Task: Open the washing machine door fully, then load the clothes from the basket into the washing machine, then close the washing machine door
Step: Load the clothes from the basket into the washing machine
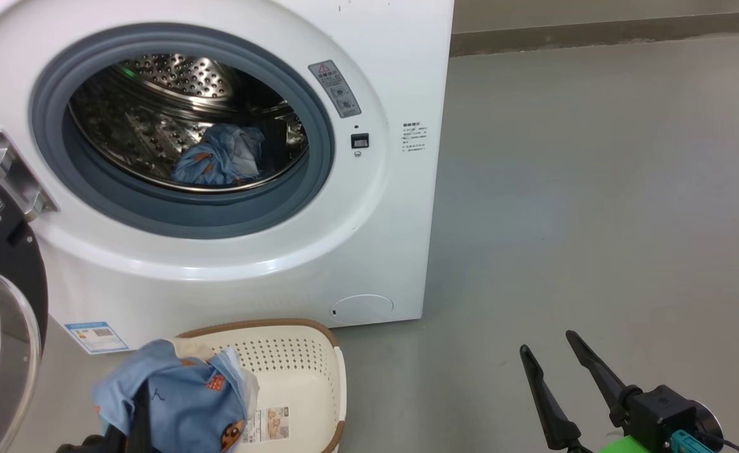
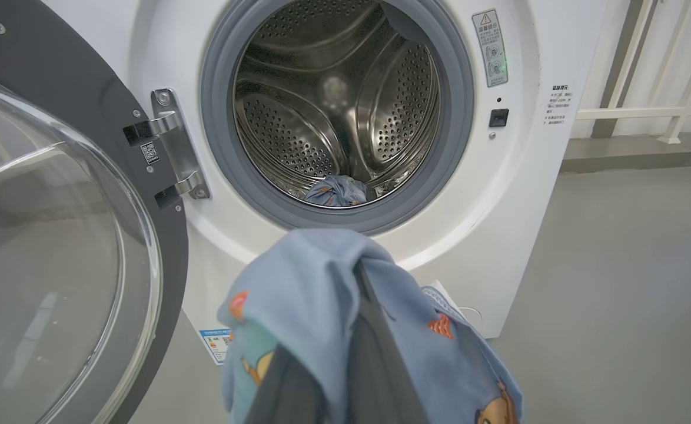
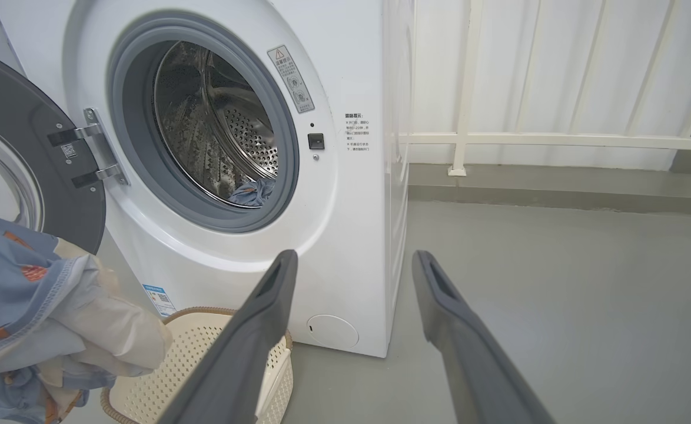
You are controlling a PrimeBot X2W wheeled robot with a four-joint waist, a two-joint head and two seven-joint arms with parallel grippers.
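Meanwhile, the left tool (image 2: 358, 272) is clamped on a blue printed garment (image 1: 177, 390), lifted over the left side of the basket (image 1: 281, 362).
Its fingers are pressed together with the cloth draped over them, facing the washing machine (image 1: 394, 220), whose door (image 1: 11, 264) stands swung wide to the left. A second garment (image 1: 218, 157) lies low in the steel drum (image 1: 174, 75). The right tool (image 1: 547, 343) hangs over the grey floor (image 1: 596, 189), well right of the basket, fingers apart and holding nothing.

My right claw (image 1: 547, 341) has two long, dark, tapering fingers (image 1: 544, 396), each with a shallow slot near its tip, on a boxy black block (image 1: 656, 409). Beside it: a bright green part (image 1: 621, 447), a teal plug (image 1: 686, 441), a thin black cable (image 1: 731, 445).
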